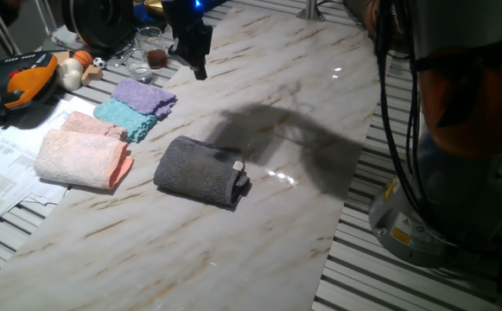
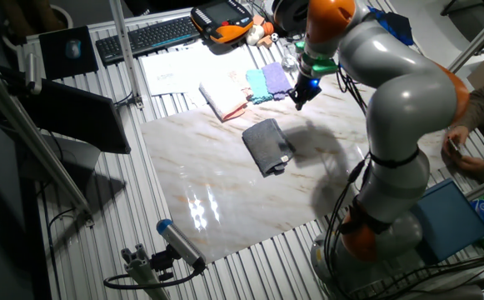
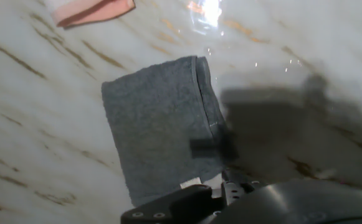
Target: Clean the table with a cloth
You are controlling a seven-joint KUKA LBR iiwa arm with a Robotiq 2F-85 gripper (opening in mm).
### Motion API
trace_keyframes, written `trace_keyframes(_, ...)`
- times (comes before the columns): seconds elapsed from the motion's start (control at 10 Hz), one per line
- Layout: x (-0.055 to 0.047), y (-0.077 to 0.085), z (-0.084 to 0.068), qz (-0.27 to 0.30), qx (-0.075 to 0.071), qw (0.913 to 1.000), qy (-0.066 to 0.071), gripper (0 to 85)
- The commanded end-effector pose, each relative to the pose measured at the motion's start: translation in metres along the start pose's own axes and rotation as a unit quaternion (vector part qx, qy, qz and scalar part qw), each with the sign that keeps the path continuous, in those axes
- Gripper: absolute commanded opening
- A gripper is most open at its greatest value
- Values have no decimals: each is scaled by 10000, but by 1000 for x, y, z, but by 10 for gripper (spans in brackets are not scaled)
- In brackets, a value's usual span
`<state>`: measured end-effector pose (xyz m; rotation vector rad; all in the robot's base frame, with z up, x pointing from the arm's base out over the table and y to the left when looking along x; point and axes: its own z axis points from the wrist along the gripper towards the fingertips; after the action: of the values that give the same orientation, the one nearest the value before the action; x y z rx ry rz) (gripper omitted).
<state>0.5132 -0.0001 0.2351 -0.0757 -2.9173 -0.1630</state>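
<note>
- Clear glass (image 1: 149, 39) at the table (image 1: 259, 216) far edge; contents unclear.
- Pincer (image 1: 200, 62) hangs above the table, clear of the cloth (image 1: 200, 171); opening not discernible, nothing visibly held.

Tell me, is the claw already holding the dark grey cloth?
No. The claw hangs in the air near the purple cloth, while the dark grey cloth lies flat and untouched on the table.

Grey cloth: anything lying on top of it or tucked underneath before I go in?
Nothing lies on the grey cloth; only its own small light tag shows at one edge. It rests flat on the marble table. Whatever is beneath the folds is covered. The gripper hangs apart.
</note>
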Motion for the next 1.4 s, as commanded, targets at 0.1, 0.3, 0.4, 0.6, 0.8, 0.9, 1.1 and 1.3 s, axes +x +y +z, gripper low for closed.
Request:
trace_keyframes(0.1, 0, 0, -1, 81, -249, 9996, -68, 0)
trace_keyframes(0.3, 0, 0, -1, 219, -581, 9981, -52, 0)
trace_keyframes(0.4, 0, 0, -1, 314, -456, 9985, 54, 0)
trace_keyframes(0.6, -1, 20, 12, 711, -188, 9964, 419, 340)
trace_keyframes(0.8, -1, 43, 43, 712, 164, 9973, 59, 510)
trace_keyframes(0.9, 0, 50, 62, 736, 200, 9971, -70, 510)
trace_keyframes(1.1, 1, 64, 98, 763, 137, 9967, -255, 510)
trace_keyframes(1.3, -5, 74, 120, 775, 111, 9962, -384, 510)
